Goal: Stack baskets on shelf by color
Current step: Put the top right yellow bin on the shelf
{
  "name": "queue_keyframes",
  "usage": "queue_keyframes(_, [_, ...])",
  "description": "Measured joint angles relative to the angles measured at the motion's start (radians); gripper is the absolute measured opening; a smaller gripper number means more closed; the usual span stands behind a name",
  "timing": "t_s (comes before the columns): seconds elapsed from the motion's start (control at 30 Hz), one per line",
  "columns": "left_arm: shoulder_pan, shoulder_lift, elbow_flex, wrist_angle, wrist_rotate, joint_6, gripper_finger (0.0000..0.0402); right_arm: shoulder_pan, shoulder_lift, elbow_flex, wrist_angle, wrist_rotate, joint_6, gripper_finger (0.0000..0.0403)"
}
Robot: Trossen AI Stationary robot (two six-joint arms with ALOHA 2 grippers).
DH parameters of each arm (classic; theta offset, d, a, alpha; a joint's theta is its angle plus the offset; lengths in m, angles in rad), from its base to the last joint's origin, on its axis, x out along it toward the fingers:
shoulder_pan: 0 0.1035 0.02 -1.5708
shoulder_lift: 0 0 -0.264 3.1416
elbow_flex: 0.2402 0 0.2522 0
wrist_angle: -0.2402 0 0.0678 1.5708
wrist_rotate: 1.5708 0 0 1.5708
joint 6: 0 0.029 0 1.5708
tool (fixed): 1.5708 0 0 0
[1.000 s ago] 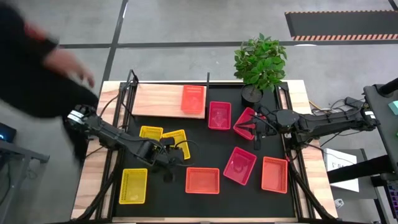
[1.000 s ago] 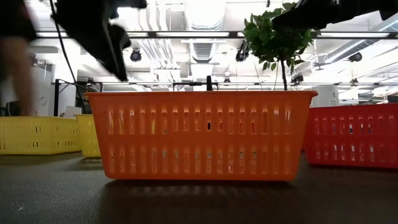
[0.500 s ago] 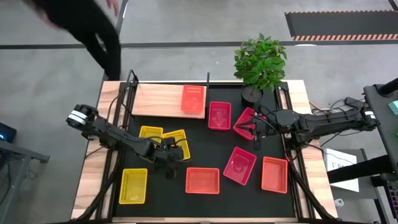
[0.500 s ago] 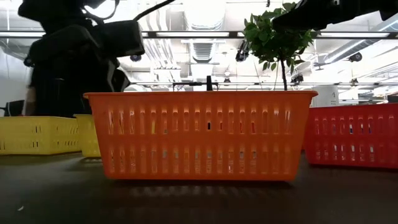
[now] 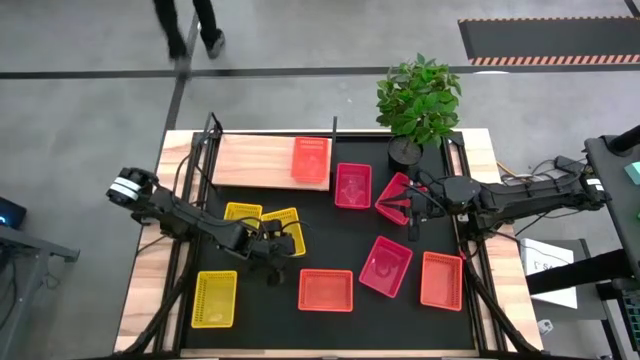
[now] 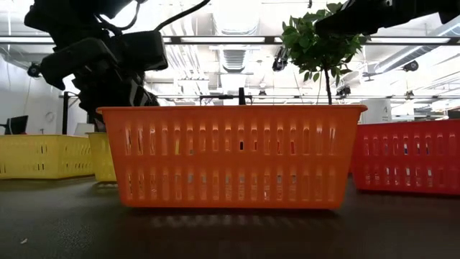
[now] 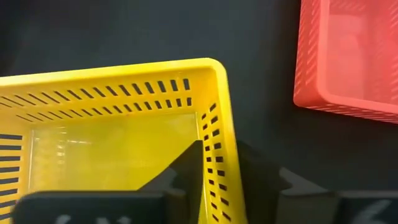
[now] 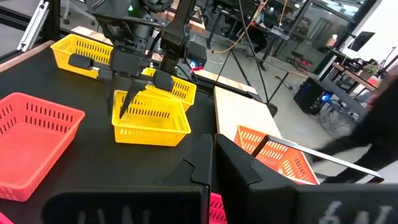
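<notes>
Several mesh baskets lie on the black mat (image 5: 330, 230), yellow, orange and pinkish-red. One orange basket (image 5: 310, 158) sits flat on the light-wood shelf (image 5: 255, 160) at the far left. My left gripper (image 5: 280, 243) is down at the middle yellow basket (image 5: 285, 228), shut on its wall. That basket rests on the mat beside another yellow one (image 5: 243, 213). My right gripper (image 5: 409, 206) is shut at a tilted pinkish-red basket (image 5: 394, 194) near the plant pot. My left gripper has the yellow basket's side wall (image 7: 219, 155), close to a corner, between its fingers, one finger (image 7: 186, 171) inside the basket and one outside. The fingers come from above. The basket's bottom stays on the mat. My right gripper holds the pinkish-red basket at its edge on the table's right side (image 5: 405, 200), coming level from the right. The basket sits tilted. The gripper's own body hides the place of contact.
A potted plant (image 5: 418, 100) stands at the far right. Near the front lie a yellow basket (image 5: 214, 298), an orange one (image 5: 325, 290), a pinkish-red one (image 5: 385, 265) and another orange one (image 5: 441, 280). A person's legs (image 5: 190, 25) show on the floor beyond the table.
My left gripper has come down behind the orange basket onto the yellow basket's wall. The person who stood at the table's left has walked off toward the far side. My right gripper and its basket have kept still.
</notes>
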Motion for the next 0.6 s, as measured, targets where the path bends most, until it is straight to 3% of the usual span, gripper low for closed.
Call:
queue_keyframes(0.17, [0.0,-0.013,0.017,-0.016,0.002,0.003,0.0007,0.0,0.0,0.0,0.0,0.0,0.0,0.0009])
queue_keyframes(0.4, [0.0,-0.056,0.046,-0.073,0.002,0.013,0.0002,0.0,0.0,-0.001,0.0,0.0,0.0,0.0009])
queue_keyframes(0.6, [0.0,-0.089,0.14,-0.231,-0.001,0.035,0.0001,0.0,0.0,-0.002,-0.001,0.0,0.0,0.0009])
